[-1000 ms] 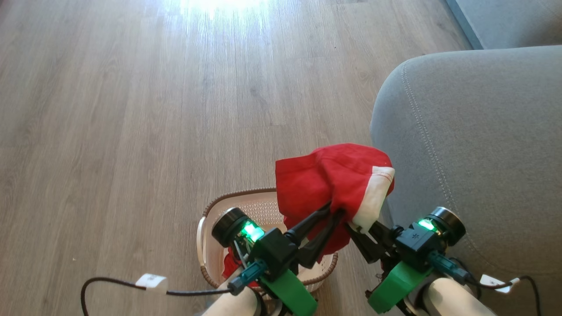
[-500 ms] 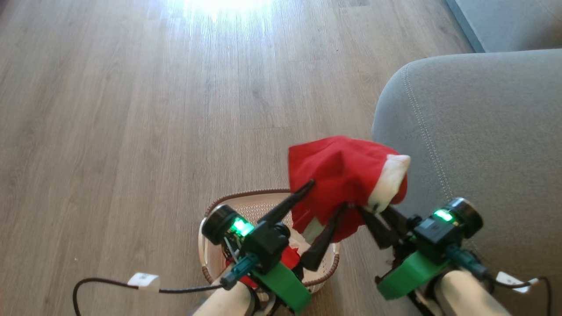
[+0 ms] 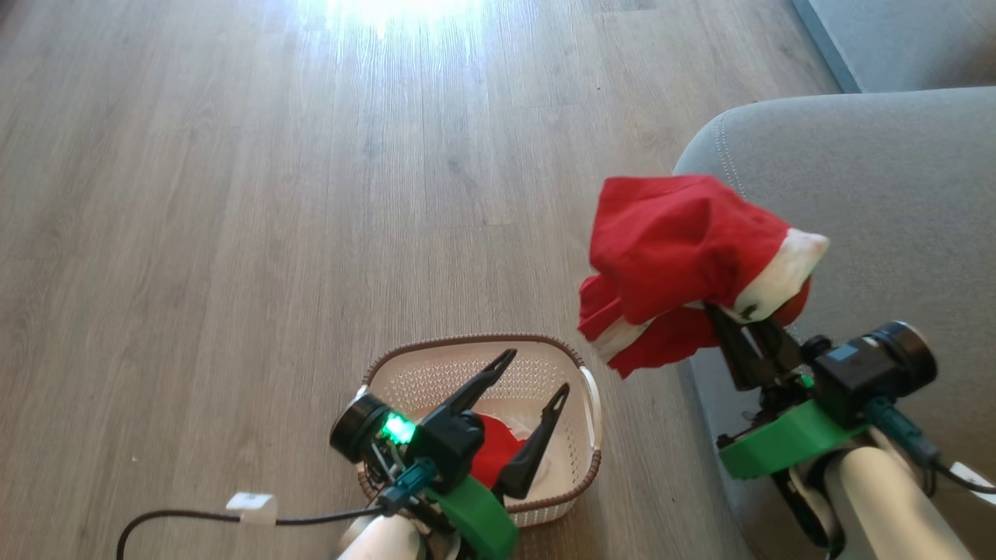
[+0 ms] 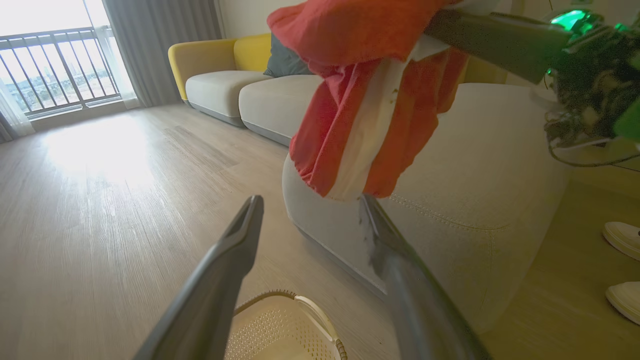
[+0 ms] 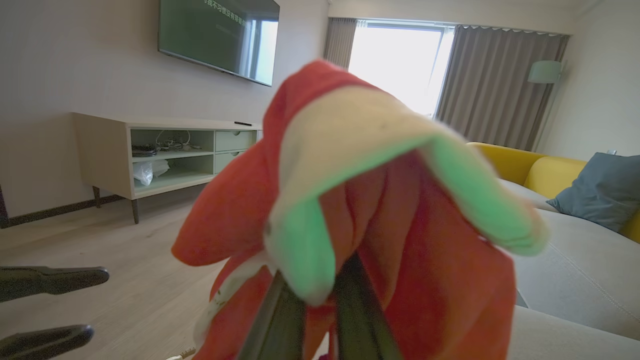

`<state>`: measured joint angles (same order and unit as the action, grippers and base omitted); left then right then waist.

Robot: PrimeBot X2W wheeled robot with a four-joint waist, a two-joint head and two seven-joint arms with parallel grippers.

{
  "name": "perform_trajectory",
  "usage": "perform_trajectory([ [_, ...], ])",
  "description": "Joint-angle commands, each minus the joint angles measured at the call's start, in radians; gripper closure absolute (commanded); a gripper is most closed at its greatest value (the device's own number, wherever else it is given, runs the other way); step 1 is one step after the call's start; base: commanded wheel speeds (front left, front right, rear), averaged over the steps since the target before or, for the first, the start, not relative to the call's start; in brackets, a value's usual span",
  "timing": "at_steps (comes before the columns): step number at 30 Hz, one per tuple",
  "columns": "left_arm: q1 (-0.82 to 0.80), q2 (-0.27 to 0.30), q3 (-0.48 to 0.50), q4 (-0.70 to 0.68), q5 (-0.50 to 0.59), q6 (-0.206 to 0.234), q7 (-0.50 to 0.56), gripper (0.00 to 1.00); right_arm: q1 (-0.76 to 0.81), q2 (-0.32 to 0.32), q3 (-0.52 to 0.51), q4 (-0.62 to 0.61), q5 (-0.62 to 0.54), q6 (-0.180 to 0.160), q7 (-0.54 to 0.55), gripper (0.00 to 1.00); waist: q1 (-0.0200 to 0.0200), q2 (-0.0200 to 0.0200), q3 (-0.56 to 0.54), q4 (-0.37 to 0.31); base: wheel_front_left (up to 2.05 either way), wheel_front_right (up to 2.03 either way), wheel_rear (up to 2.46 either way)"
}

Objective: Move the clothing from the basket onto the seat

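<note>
Right tool (image 3: 739, 315): fingers pinched close on a red garment (image 3: 685, 241), gripping it at its white trim. The cloth bunches over the fingertips and hides them. The garment is held up in the air at the left edge of the seat (image 3: 879, 179), by its rounded corner, with part of the cloth over the grey cushion and part over the floor (image 3: 233, 233). The lower folds dangle loose, red with a white stripe. In the left wrist view it hangs in front of the cushion; whether it touches the seat cannot be told

Left tool (image 3: 535, 371): fingers spread wide, nothing between them. It is poised above the basket (image 3: 467, 340), tips pointing far and slightly right, apart from the hanging garment

The basket sits on the floor, near, left of the seat and just beside its base. It has a brown braided rim and cream perforated walls. A second red garment (image 3: 498, 455) lies crumpled in the bottom with a bit of white beside it, partly hidden behind the left tool

A black cable with a white tag (image 3: 250, 507) trails left over the floor

Far side of the room: a yellow-backed sofa (image 4: 220, 80) with pale cushions, and a sunlit window (image 4: 55, 55) beyond
</note>
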<state>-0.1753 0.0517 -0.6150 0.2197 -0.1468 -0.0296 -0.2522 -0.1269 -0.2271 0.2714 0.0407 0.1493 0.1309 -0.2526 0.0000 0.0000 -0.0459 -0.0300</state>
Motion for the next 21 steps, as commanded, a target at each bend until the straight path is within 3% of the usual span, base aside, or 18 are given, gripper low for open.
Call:
perform_trajectory([
  [1, -0.019, -0.001, 0.047, -0.015, 0.011, -0.008, -0.01, 0.0, -0.013, 0.003, -0.009, -0.038, -0.009, 0.0, -0.009, 1.0, 0.0, 0.0, 0.0, -0.003, 0.0, 0.0, 0.0],
  [13, 0.023, -0.001, 0.102, 0.048, 0.023, -0.03, -0.01, 0.0, 0.044, 0.082, -0.163, 0.022, -0.012, 0.0, -0.009, 1.0, 0.0, 0.0, 0.0, -0.013, 0.0, 0.0, 0.0],
  [21, 0.054, -0.001, 0.137, 0.082, 0.006, -0.024, -0.01, 0.0, 0.073, 0.104, -0.201, 0.093, -0.004, 0.0, -0.009, 1.0, 0.0, 0.0, -0.002, -0.019, 0.0, 0.0, 0.0],
])
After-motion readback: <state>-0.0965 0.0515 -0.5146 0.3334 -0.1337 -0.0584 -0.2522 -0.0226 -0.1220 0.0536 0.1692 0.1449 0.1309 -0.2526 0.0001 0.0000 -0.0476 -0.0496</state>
